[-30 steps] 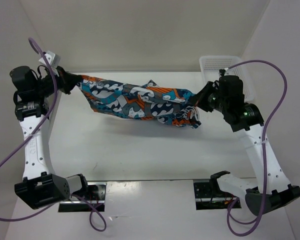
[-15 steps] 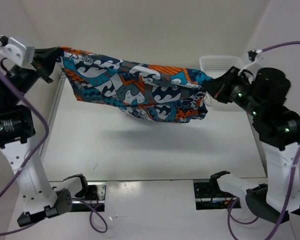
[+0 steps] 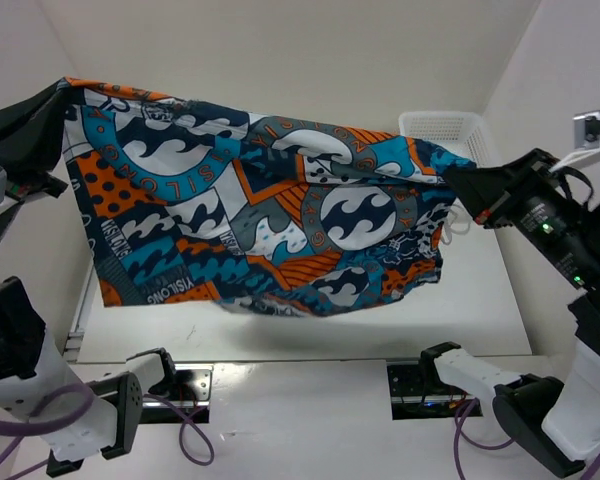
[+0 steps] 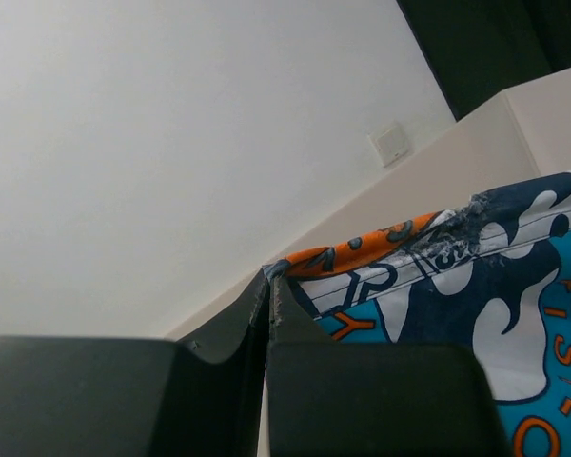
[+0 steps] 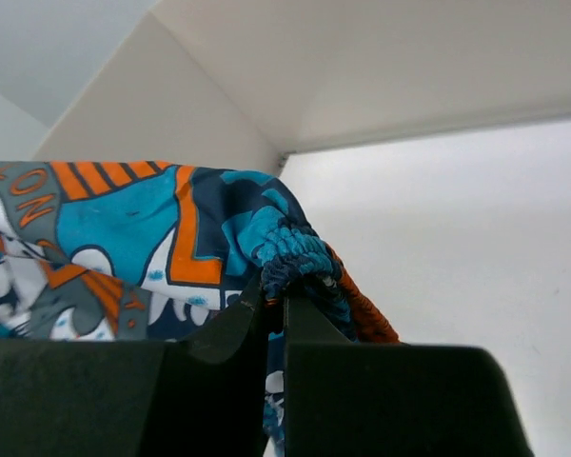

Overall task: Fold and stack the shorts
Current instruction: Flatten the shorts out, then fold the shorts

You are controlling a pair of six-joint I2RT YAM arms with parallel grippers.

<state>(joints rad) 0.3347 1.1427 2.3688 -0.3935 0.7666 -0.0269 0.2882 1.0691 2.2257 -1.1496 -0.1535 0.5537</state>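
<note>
The shorts, printed in orange, teal, white and black with round badge motifs, hang spread out high above the table between both arms. My left gripper is shut on their upper left corner; in the left wrist view the cloth runs out from the gripper's closed tips. My right gripper is shut on the gathered elastic at the right end, and that bunched waistband sits pinched at its tips in the right wrist view.
A white plastic mesh basket stands at the table's back right corner, partly behind the shorts. The white table lies below the hanging cloth. White walls close in on three sides.
Both arms have risen and moved apart, lifting the shorts from a sagging bunch low over the table to a wide, spread sheet close to the camera.
</note>
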